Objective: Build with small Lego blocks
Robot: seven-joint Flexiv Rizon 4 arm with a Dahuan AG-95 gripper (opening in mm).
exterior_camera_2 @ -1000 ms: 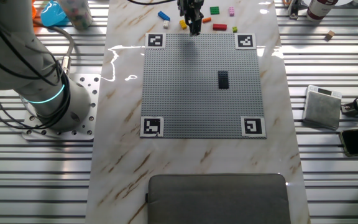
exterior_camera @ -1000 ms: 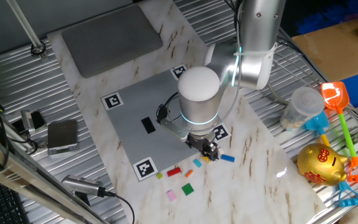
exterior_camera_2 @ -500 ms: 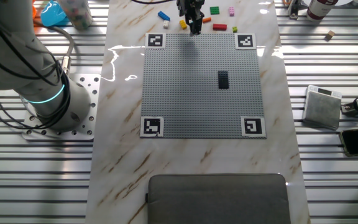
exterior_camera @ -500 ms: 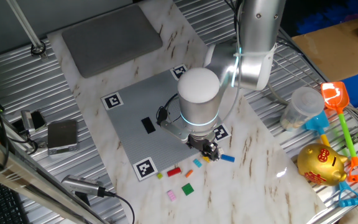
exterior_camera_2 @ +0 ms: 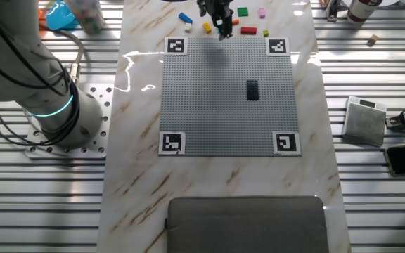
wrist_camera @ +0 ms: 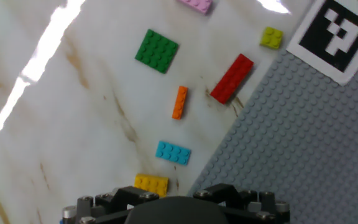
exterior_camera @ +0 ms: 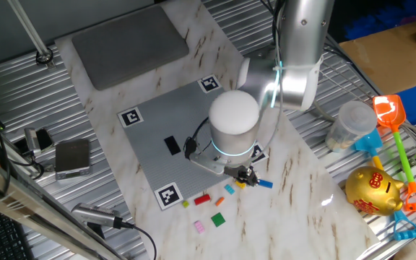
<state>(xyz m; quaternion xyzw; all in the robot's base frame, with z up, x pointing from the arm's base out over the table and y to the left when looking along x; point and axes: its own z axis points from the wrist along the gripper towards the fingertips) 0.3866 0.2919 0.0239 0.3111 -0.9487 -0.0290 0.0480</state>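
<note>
Right now the grey studded plate [wrist_camera: 303,137] fills the area to the right of the jaws, one black-and-white marker [wrist_camera: 332,34] at its far corner. Left of its edge, on the marble table [wrist_camera: 55,137], the loose blocks lie ahead of the gripper [exterior_camera_2: 223,31]: a pink brick farthest out, a green square [wrist_camera: 157,51], a red brick [wrist_camera: 232,78] close beside the plate edge, an orange bar [wrist_camera: 179,102], a light blue block [wrist_camera: 173,152], and a yellow one [wrist_camera: 151,183] nearest the jaws. Whether the jaws are parted or hold anything, I cannot tell.
</note>
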